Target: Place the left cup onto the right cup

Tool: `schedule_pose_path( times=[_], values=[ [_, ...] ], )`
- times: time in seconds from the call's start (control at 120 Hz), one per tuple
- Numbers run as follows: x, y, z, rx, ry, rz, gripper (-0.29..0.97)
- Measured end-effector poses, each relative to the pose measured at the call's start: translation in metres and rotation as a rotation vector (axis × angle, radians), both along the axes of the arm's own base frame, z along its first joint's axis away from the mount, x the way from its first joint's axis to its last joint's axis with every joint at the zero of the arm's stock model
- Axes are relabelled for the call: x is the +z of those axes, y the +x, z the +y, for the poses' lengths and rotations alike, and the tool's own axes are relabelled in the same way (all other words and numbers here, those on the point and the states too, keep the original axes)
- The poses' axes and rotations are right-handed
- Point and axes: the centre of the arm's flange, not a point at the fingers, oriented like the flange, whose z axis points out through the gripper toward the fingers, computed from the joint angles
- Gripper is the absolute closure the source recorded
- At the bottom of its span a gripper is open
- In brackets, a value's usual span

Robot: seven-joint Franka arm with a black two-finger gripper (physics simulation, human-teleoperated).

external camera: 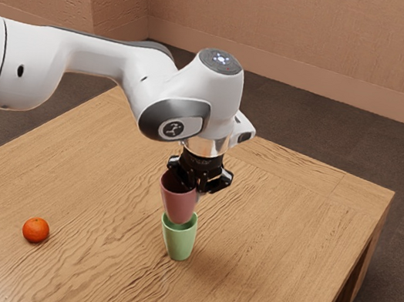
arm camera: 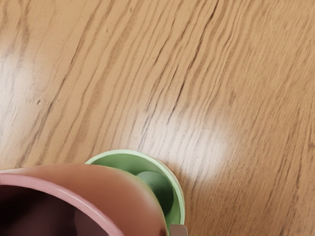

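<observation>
A pink cup point(external camera: 179, 203) hangs tilted under my gripper point(external camera: 195, 183), which is shut on its rim. Its base dips into the mouth of an upright green cup point(external camera: 178, 242) standing near the middle of the wooden table point(external camera: 288, 237). In the wrist view the pink cup point(arm camera: 98, 196) is large and close under my hand and covers part of the green cup point(arm camera: 170, 189), whose rim and inner floor still show beside it.
A small orange point(external camera: 35, 230) lies on the table toward the exterior view's left, well away from the cups. The table's edge runs along the exterior view's right, with dark floor beyond it.
</observation>
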Motion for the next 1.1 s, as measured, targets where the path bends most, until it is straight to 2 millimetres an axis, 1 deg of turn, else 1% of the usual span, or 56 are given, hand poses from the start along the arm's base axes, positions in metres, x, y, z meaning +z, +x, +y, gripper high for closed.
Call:
schedule_pose_path(
  times=[0.258,0.475,0.508,0.658,0.758,0.9,1.008,1.1],
  values=[
    [-0.012,0.002,0.000,0.009,-0.002,0.014,0.78],
    [-0.018,0.004,0.000,0.013,-0.004,0.020,0.77],
    [-0.019,0.004,0.000,0.013,-0.004,0.020,0.73],
    [-0.019,0.004,-0.001,0.011,-0.007,0.020,0.40],
    [-0.017,0.004,-0.001,0.010,-0.008,0.017,0.25],
    [-0.004,0.004,-0.001,0.009,-0.010,-0.001,0.13],
    [0.018,-0.001,-0.006,-0.004,-0.014,-0.033,0.08],
    [0.040,-0.005,-0.013,-0.016,-0.018,-0.062,0.05]
  ],
)
